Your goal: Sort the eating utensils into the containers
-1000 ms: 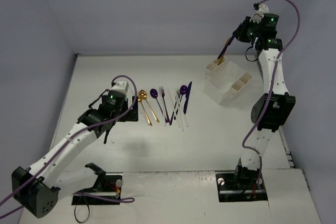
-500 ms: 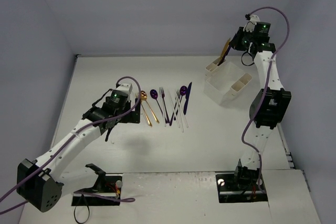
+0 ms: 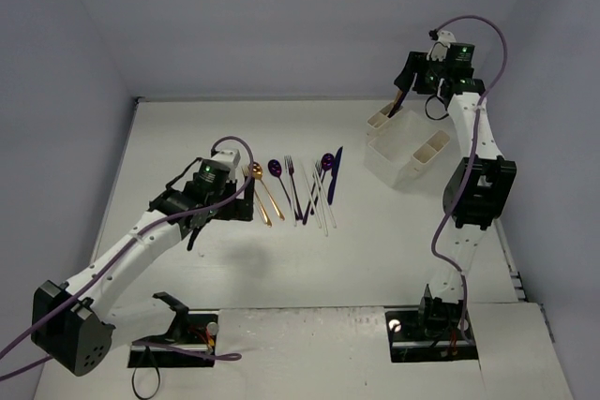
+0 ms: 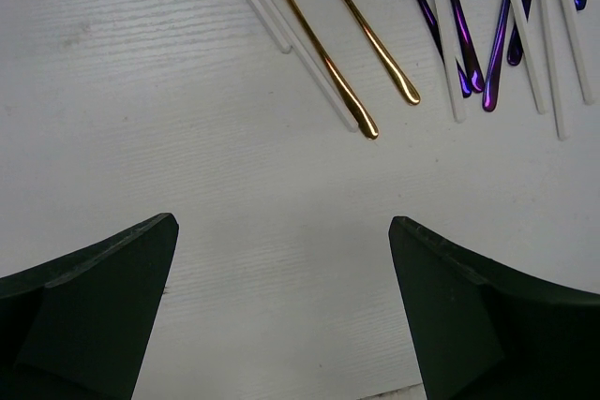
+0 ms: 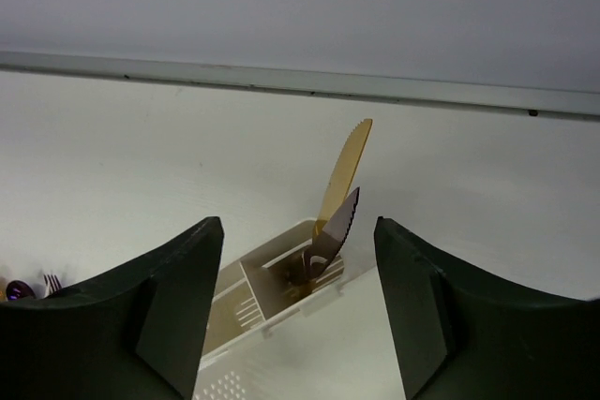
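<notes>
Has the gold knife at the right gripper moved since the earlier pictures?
No. It was the purple knife that went down into the white corner cup, and the right gripper, open now, no longer holds it.

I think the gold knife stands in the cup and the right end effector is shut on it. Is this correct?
Not quite. The right wrist view shows the right end effector open, clear of the gold knife, which does stand in the cup.

No legible text or labels anywhere
</notes>
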`<state>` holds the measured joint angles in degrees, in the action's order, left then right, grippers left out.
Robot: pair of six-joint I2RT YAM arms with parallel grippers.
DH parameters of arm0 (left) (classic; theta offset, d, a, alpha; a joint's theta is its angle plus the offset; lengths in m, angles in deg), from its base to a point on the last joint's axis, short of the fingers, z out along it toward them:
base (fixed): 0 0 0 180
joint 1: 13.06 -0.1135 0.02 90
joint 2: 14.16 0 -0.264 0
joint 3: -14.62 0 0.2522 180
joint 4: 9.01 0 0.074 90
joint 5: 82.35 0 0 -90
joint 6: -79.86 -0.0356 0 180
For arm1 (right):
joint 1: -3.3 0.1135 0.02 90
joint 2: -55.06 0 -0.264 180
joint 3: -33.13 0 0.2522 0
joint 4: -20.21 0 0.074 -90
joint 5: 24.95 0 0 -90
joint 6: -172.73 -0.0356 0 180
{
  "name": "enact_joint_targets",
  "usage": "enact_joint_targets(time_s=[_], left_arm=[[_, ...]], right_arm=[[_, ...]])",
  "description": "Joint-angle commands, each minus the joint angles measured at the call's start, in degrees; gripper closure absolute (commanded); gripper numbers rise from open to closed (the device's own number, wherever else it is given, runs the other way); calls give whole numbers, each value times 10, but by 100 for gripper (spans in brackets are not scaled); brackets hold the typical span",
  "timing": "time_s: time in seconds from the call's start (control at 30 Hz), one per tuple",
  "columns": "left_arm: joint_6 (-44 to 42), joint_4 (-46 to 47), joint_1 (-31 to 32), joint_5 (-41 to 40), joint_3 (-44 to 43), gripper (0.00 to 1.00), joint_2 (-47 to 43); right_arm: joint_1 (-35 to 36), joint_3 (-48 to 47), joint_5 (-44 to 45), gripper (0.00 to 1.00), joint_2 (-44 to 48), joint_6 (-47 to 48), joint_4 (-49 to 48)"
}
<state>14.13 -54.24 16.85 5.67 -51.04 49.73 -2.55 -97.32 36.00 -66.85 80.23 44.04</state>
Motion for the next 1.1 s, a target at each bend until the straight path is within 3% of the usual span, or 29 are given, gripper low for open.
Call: enact_joint_targets(time_s=[0.0,0.27,0.53,0.63,0.83,0.93,1.07], left_arm=[[2,22,-4,20,-48,5,11],[19,24,1,52,-107,5,66],[34,29,27,48,-162,5,133],[37,31,26,31,-170,5,148],[45,21,18,1,-166,5,134],[47,7,10,-27,-149,5,108],[51,-5,-3,-43,-113,5,51]], right_arm=[[5,-4,36,34,67,4,-37],[2,79,188,13,195,-2,-37],[16,261,250,12,388,-84,-35],[64,343,272,15,434,-106,-24],[229,425,384,16,449,-167,20],[312,457,426,18,428,-207,21],[360,456,457,21,377,-250,22]])
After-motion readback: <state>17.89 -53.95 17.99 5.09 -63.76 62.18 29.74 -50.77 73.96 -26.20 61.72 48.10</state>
